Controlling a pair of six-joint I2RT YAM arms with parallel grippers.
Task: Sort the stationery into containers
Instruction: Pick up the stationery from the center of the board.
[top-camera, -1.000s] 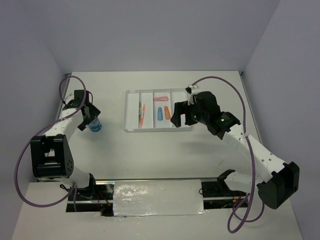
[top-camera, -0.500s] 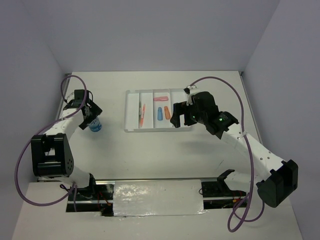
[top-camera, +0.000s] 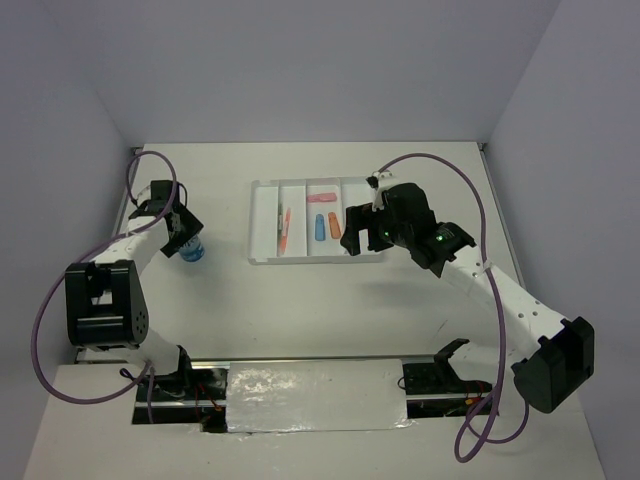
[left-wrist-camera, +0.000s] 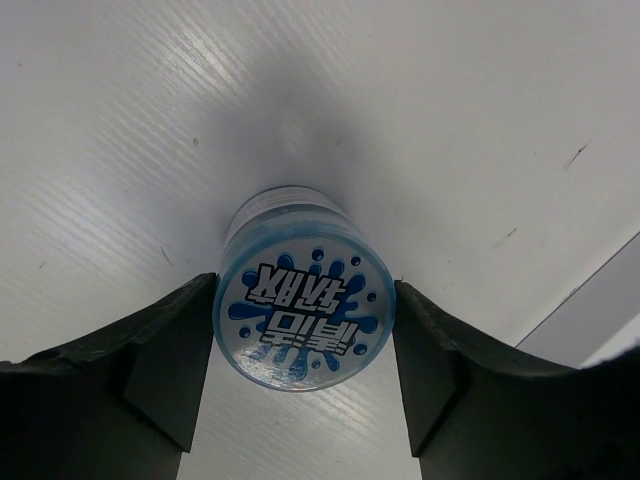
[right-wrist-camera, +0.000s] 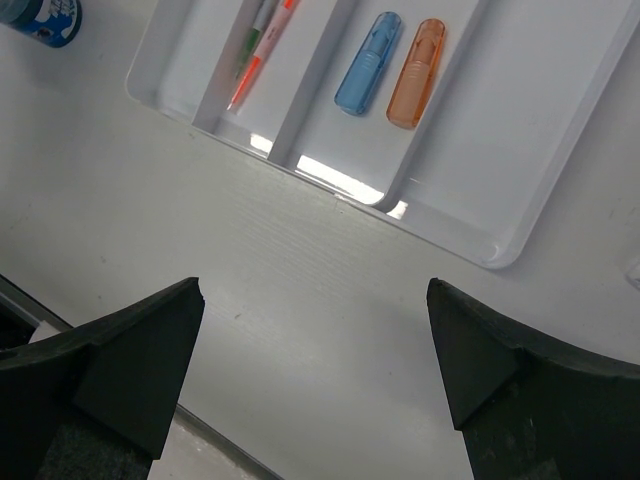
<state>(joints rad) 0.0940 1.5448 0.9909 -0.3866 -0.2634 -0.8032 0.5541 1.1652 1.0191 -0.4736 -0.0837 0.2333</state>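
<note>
My left gripper (top-camera: 184, 240) (left-wrist-camera: 305, 335) is shut on a small clear bottle (left-wrist-camera: 303, 322) with a blue cap printed with a splash. It stands at the left of the table (top-camera: 191, 251), apart from the tray. The flat white tray (top-camera: 262, 256) (right-wrist-camera: 520, 120) holds an orange pen (top-camera: 286, 226) (right-wrist-camera: 262, 55) beside a thin green pen (right-wrist-camera: 247, 45), a pink capsule (top-camera: 321, 197), a blue capsule (top-camera: 319, 229) (right-wrist-camera: 366, 64) and an orange capsule (top-camera: 334, 225) (right-wrist-camera: 415, 73). My right gripper (top-camera: 352, 236) (right-wrist-camera: 313, 290) is open and empty above the tray's near right part.
Grey walls close in the table at the back and both sides. A dark strip and a foil sheet (top-camera: 315, 395) run along the near edge between the arm bases. The bottle also shows in the top left corner of the right wrist view (right-wrist-camera: 40, 18).
My left arm has shifted slightly forward and right with the bottle between its fingers. My right gripper has barely moved.
</note>
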